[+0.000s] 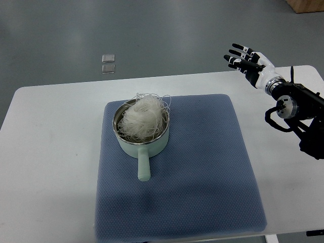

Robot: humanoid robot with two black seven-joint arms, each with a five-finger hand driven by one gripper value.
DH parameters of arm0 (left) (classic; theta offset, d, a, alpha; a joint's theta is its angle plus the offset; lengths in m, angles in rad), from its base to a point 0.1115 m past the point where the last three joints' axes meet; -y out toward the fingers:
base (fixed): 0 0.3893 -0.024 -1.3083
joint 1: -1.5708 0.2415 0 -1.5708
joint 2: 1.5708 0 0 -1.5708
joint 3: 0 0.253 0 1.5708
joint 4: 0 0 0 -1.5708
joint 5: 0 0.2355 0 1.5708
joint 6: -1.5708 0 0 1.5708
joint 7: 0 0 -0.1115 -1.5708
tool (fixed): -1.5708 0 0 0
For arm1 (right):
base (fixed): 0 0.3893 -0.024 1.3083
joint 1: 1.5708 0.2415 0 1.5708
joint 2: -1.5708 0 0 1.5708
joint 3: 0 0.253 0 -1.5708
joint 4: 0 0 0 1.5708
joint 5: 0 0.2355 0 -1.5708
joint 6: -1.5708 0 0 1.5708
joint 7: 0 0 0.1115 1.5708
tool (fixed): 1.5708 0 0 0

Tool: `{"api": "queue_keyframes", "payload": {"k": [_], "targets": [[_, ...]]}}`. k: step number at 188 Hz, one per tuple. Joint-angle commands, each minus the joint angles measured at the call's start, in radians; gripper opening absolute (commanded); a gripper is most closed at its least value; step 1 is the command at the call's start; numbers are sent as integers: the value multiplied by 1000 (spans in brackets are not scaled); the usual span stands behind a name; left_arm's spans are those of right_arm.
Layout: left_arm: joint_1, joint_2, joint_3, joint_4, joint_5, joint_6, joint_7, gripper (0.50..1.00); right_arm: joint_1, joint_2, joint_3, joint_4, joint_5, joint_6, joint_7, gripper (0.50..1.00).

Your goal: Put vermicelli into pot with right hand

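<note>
Now, sweeping from the left, I see bare white counter (50, 152) on that side and no left arm anywhere in my view. Further along lies the blue mat (202, 177), and on its far left part stands the pale green pot (144, 144), upright, its handle (144, 167) pointing toward the near edge. The vermicelli (143, 117) sits inside the pot as a loose white nest, heaped above the rim, with a few stray strands looping up and over the far edge. Beyond the counter, on the grey floor, two small clear squares (108, 63) lie one behind the other; I cannot tell what they are.

On the right, my right hand (246, 62) hangs above the far right corner of the counter, well apart from the pot, fingers spread and holding nothing.

I judge the placing essentially done, so what remains is mostly risk. The heap rides high and springy, so it could tip out if the pot is nudged. The loose strands are what I worry about: if I brought the hand back low over the pot, a finger could snag one and drag the whole nest out. A careless sweep of the forearm could also catch the handle and spin the pot on the mat.
</note>
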State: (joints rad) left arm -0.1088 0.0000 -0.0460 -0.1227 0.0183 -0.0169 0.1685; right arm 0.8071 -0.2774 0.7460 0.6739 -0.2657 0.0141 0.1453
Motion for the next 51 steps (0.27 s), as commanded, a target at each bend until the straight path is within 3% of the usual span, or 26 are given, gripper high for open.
{"api": "queue_keyframes", "payload": {"k": [1,6,10,51], "targets": [[1,0,0,0,-1,0,0,1000,-12,0,9,4,11,0,13,823],[1,0,0,0,-1,0,0,1000,-16,0,9,6,11,1,14,887],[1,0,0,1,-1,0,-1,1000,-16,0,9,6,11,3,14,903],[1,0,0,3,-1,0,-1,1000,-31,6,7,6,11,70,14,921]]}}
